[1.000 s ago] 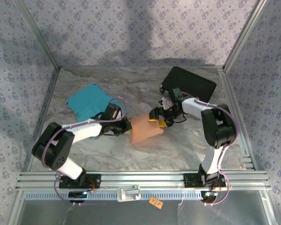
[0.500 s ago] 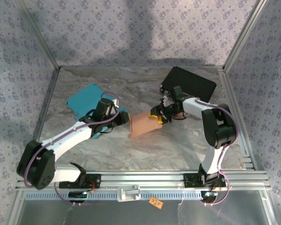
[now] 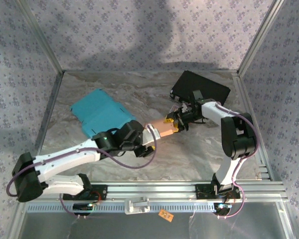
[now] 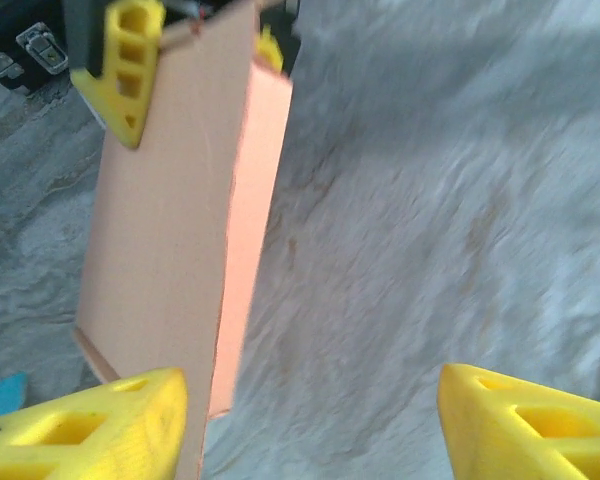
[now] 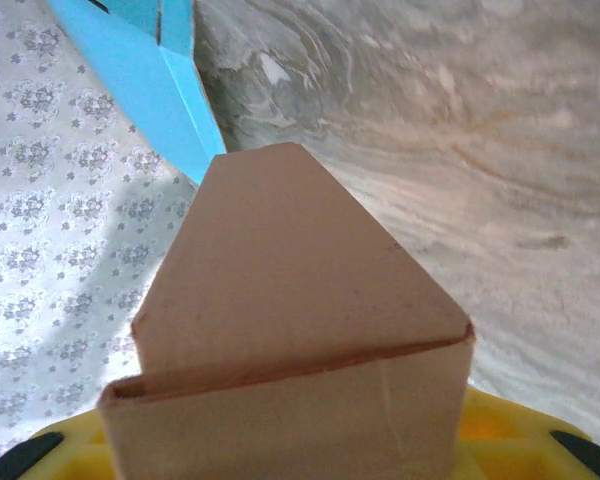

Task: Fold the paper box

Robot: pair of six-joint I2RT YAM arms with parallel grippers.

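Note:
The paper box [image 3: 162,131] is a flattened tan cardboard sleeve held up off the marble table. My right gripper [image 3: 174,123] is shut on its right end. In the right wrist view the box [image 5: 290,300] juts out from between my right gripper's [image 5: 290,445] yellow jaws, with a pointed flap at the far end. My left gripper [image 3: 149,142] sits just below the box's left end. In the left wrist view it [image 4: 310,420] stands open. The box [image 4: 170,230] rises beside its left fingertip [image 4: 90,425], and I cannot tell whether they touch.
A flat teal paper sheet [image 3: 97,115] lies on the table [image 3: 189,154] at the left, its corner [image 5: 160,80] beyond the box. A black case [image 3: 202,87] stands at the back right. Patterned walls and metal frame posts close in the table.
My left gripper has opened, and its arm has swung from the box's left side to just below it. My right gripper has closed on the box.

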